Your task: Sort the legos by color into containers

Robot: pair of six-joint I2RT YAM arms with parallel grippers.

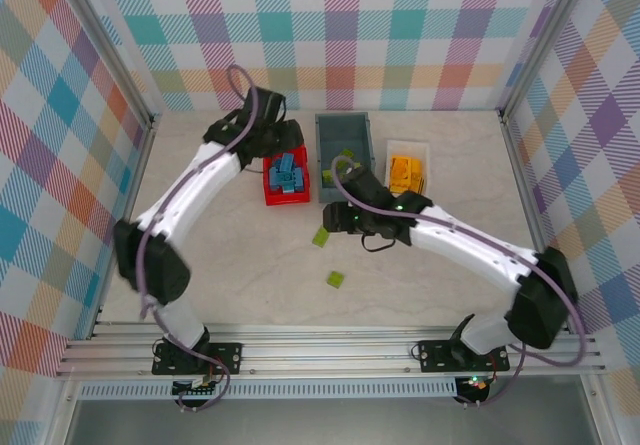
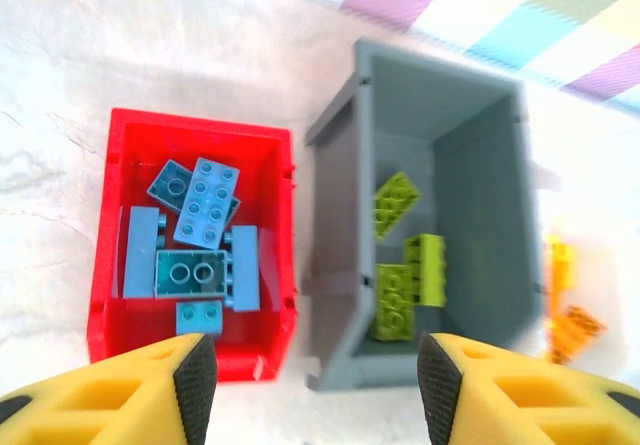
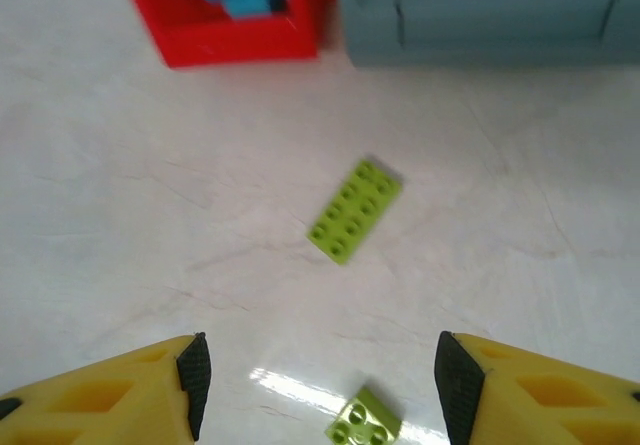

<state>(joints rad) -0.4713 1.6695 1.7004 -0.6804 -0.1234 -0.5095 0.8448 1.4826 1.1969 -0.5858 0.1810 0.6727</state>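
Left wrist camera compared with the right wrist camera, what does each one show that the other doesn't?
Left wrist: a look straight down into the red bin and grey bin, plus orange pieces at the right edge. Right wrist: a long lime brick and a small lime brick loose on the table. Shared: both bins and the blue bricks.

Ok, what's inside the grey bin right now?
The grey bin holds at least three lime green bricks, two of them bunched toward its near end. Anything lying beneath those bricks is covered, so the count could be higher.
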